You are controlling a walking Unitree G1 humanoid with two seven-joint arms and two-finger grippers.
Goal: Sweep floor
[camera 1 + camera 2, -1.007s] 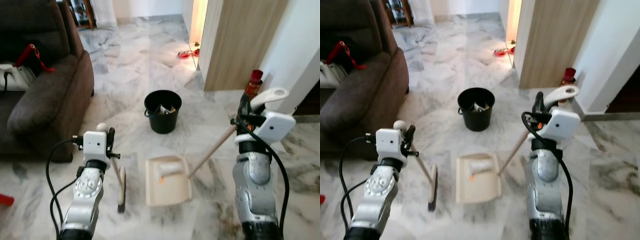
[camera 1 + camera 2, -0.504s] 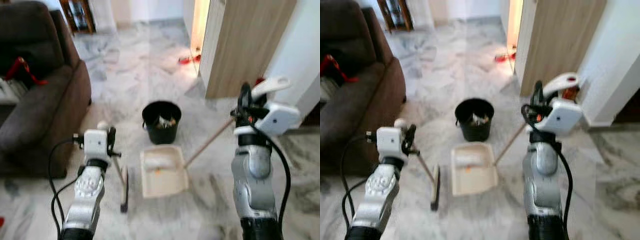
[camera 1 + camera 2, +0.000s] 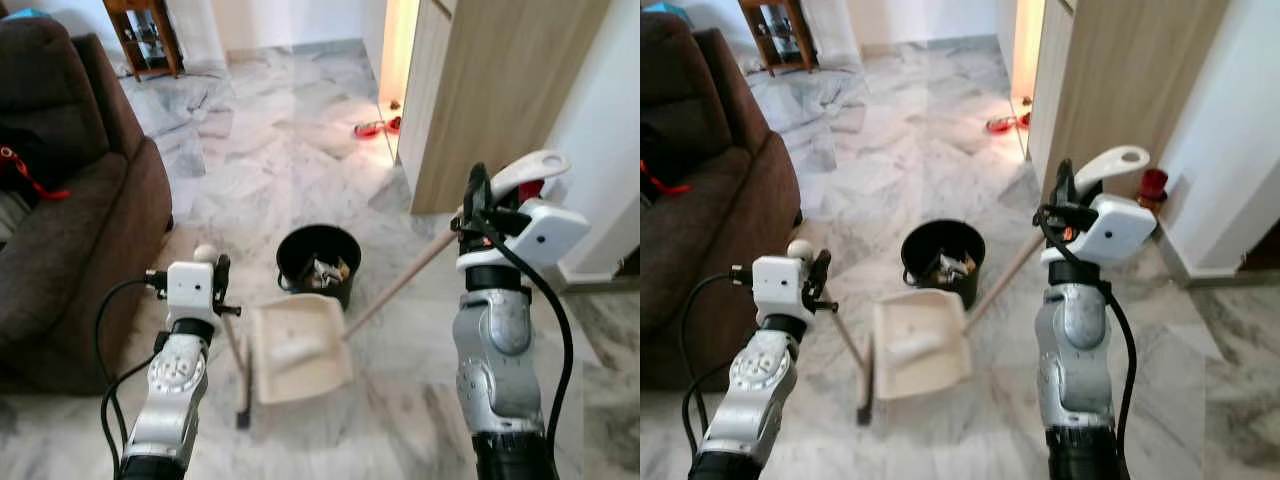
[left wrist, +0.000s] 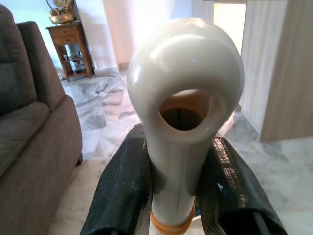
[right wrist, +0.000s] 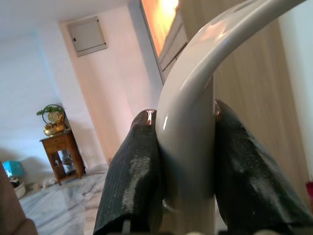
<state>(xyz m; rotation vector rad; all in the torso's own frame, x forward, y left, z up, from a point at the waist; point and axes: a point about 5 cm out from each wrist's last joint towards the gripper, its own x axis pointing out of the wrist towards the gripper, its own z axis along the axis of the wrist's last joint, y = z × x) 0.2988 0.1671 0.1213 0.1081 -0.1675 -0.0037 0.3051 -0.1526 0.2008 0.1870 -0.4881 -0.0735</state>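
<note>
Cream dustpan [image 3: 297, 347] sits just below the black bin [image 3: 319, 263], at its 7 o'clock. Right gripper [image 3: 478, 205] clamps the dustpan handle [image 5: 195, 122]; left gripper [image 3: 220, 282] clamps the broom [image 4: 183, 122]. Tipping crooked could spill what looks like litter beside the bin.

No legible text, label, brand, number or sign anywhere in view.
</note>
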